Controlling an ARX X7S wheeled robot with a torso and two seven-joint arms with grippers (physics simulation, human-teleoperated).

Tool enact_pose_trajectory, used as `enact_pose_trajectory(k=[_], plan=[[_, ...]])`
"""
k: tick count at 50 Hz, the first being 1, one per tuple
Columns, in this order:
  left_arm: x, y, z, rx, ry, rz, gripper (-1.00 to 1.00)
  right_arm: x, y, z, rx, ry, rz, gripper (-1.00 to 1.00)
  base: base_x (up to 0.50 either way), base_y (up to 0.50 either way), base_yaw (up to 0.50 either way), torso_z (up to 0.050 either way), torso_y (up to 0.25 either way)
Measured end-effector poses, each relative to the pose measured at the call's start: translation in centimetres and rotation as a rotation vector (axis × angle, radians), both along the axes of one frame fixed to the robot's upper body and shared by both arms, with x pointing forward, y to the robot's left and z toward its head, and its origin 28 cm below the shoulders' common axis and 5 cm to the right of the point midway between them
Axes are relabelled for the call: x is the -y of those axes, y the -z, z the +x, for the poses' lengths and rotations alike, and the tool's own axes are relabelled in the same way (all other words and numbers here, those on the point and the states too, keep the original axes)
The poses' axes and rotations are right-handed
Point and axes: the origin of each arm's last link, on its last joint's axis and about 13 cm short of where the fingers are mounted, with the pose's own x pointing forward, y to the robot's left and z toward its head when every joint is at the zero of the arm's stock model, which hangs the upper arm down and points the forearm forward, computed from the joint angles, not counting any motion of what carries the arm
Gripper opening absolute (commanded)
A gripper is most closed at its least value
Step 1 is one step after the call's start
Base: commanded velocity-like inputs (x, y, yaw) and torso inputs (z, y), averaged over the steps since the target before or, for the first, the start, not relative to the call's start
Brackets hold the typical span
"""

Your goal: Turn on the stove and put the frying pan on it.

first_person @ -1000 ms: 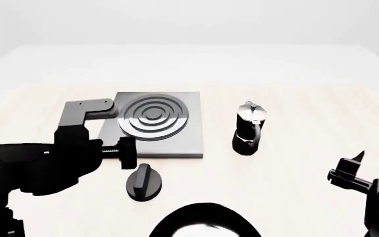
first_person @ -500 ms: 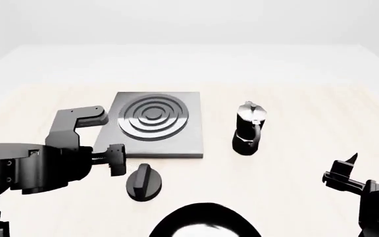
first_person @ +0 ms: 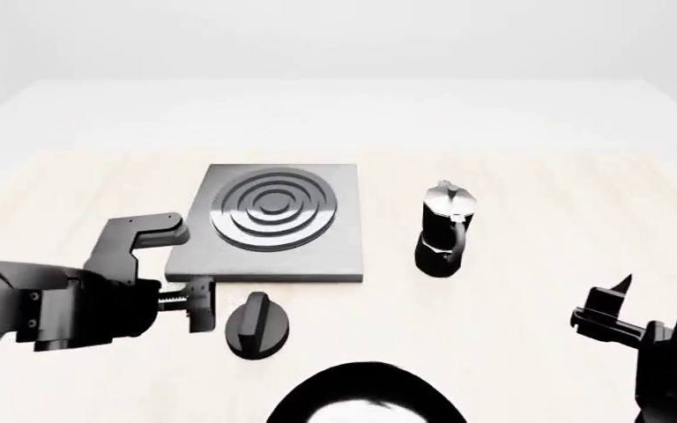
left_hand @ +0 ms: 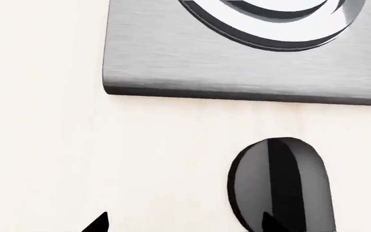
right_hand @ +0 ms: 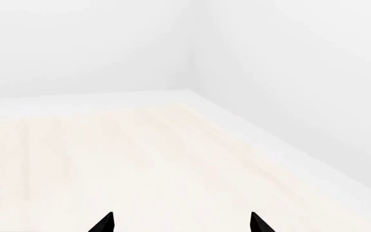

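The stove (first_person: 274,220), a square grey hotplate with raised rings, lies on the pale table; its near edge (left_hand: 237,72) shows in the left wrist view. A small black round knob (first_person: 256,324) sits just in front of it. My left gripper (first_person: 204,304) hovers just left of the knob (left_hand: 282,183), open, with one fingertip (left_hand: 272,224) over the knob's edge and the other (left_hand: 98,223) over bare table. The frying pan (first_person: 362,397) shows only as a black rim with a glossy inside at the bottom edge. My right gripper (first_person: 603,313) is open at the far right, holding nothing.
A black-and-silver moka pot (first_person: 444,229) stands upright right of the stove. The right wrist view shows my right gripper (right_hand: 181,223) over bare pale table (right_hand: 140,154) with white walls behind it.
My left arm has drawn back from the stove's front left corner toward the near edge, ending beside the knob. The right gripper has shifted slightly left.
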Motion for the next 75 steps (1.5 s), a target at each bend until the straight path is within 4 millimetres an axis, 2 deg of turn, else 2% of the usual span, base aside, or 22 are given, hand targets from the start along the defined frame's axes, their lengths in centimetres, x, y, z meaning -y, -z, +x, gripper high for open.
enact_pose_trajectory(k=[16,53,75], plan=[[-0.5,1.6,0.7,-0.020,0.074,0.005,1.00,-0.1,0.0,0.0,-0.003,-0.007,-0.002,1.00,0.00,0.00,0.00,0.000,0.000],[0.7,4.9,3.1,-0.070,0.145,-0.002,1.00,-0.1,0.1,-0.2,-0.007,-0.016,0.002,1.00,0.00,0.00,0.00,0.000,0.000],[0.9,4.7,3.4,-0.081,0.195,0.018,1.00,-0.2,-0.1,-0.3,-0.001,-0.020,0.001,1.00,0.00,0.00,0.00,0.000,0.000]])
